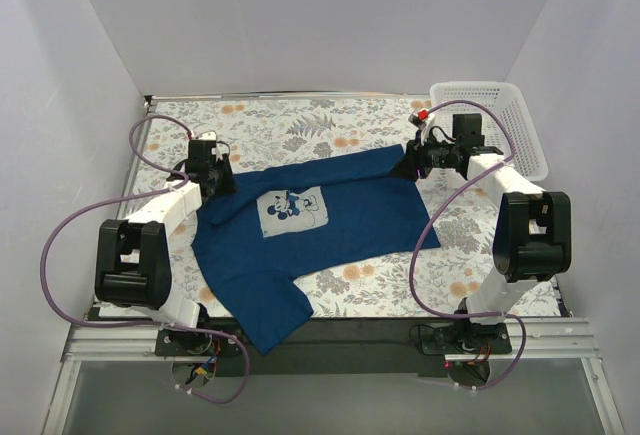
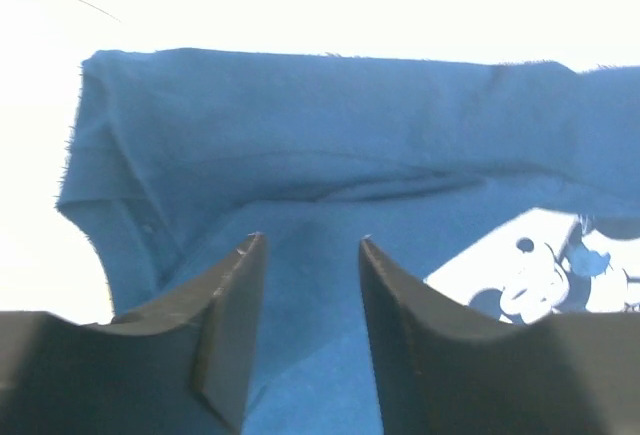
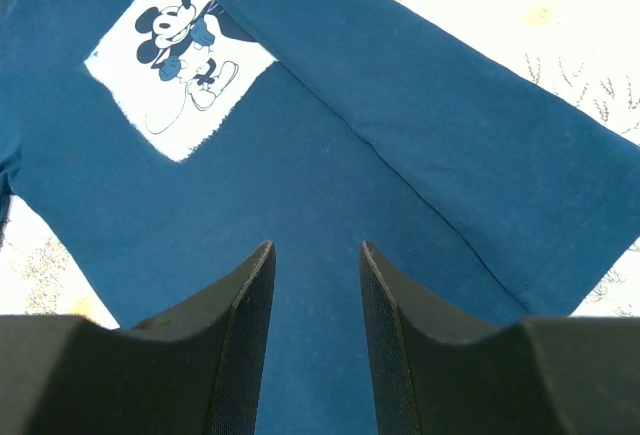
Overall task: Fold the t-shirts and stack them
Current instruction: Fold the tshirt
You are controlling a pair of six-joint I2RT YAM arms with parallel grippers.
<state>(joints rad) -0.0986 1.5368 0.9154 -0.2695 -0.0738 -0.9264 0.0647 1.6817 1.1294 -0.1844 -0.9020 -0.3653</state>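
Lying face up on the flowered table (image 1: 300, 120), the navy t-shirt (image 1: 350, 220) is seen spread almost flat, with its pale mouse print (image 1: 293, 211) turned upward. Beyond the print, a band of cloth along the shirt's far edge appears doubled over, as shown in the left wrist view. To the right of the print, a long overlapping edge is seen running diagonally across the blue body in the right wrist view. Nearer the arm bases than the print, one lobe of cloth is drawn out to the near edge of the table.

The left gripper (image 2: 310, 245) is held just left of the print, over the cloth beside the doubled band. Its fingers are spread apart and nothing is pinched between them. The right gripper (image 3: 317, 250) is held well to the right of the print, at the shirt's far right corner. Its fingers too are parted, with no cloth caught. The right gripper does not touch the fabric; whether the left gripper touches it cannot be told.

Bare flowered table is seen as a broad band beyond the print, and as a narrower strip to its left. More is seen to its right, past the shirt's edge. A white lattice basket (image 1: 505, 120) is set far to the right of the print and beyond it, apart from the shirt.
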